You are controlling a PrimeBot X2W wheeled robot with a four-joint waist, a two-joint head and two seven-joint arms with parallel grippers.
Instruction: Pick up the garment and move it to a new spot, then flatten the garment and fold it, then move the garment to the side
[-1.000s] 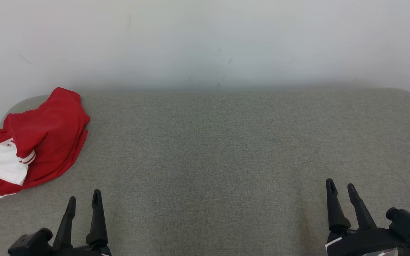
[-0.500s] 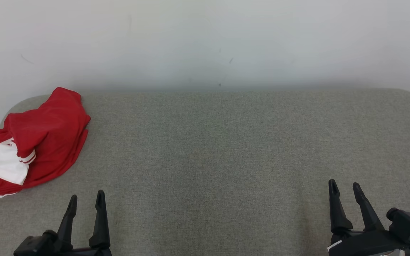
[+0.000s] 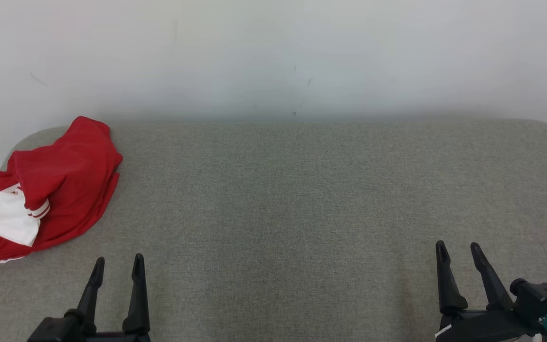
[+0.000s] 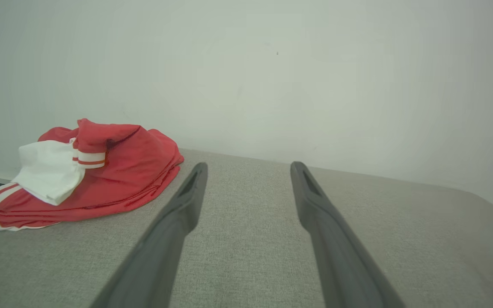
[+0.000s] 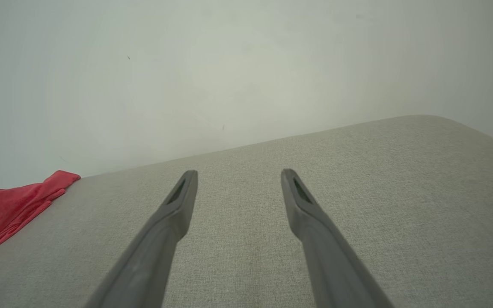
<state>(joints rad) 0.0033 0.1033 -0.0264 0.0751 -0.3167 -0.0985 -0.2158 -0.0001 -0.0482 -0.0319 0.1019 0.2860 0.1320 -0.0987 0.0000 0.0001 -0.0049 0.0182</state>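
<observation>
Nearest: left gripper (image 3: 118, 264) and right gripper (image 3: 457, 251) both spread, holding nothing, above the grey padded table (image 3: 292, 204); farther off, the red garment (image 3: 60, 180) lies crumpled at the far left corner, apparently overlapping the edge; risk: a shallow pinch catches one layer only, or dragging slides it off the table.

Left hand (image 3: 118, 265) and right hand (image 3: 457, 251) — both gaping, empty.
</observation>
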